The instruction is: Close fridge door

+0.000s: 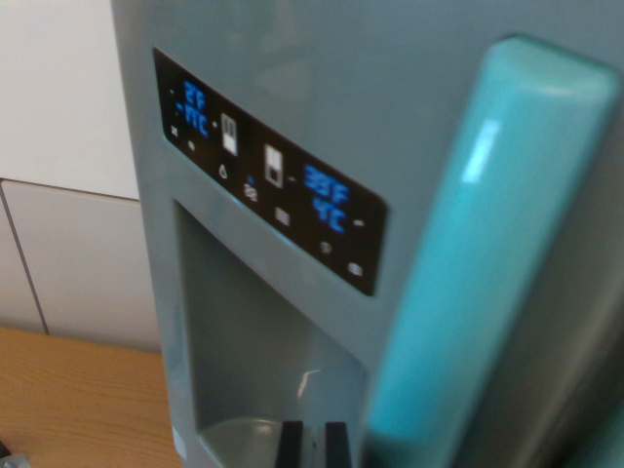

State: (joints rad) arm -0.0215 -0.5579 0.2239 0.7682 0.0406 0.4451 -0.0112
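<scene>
Fridge door [292,107] fills most of the wrist view, a grey-green panel seen close and tilted, with its turquoise handle [478,263] running up the wrist view's right. Nearest the camera, at the bottom edge just beside the handle's foot, two dark fingertips of the claw [313,446] show with a narrow gap between them and nothing held there; whether they are fully released I cannot tell. Just beyond them lies the dispenser recess [253,361], whose shallow tray looks empty. Above the recess sits the black control panel [268,171] with blue digits. Past the door, on the side away from the handle, are the wooden bench [78,400] and pale wall tiles [68,253]. I judge the door rigid, light and smooth-hinged: push its flat face near the handle rather than gripping.
</scene>
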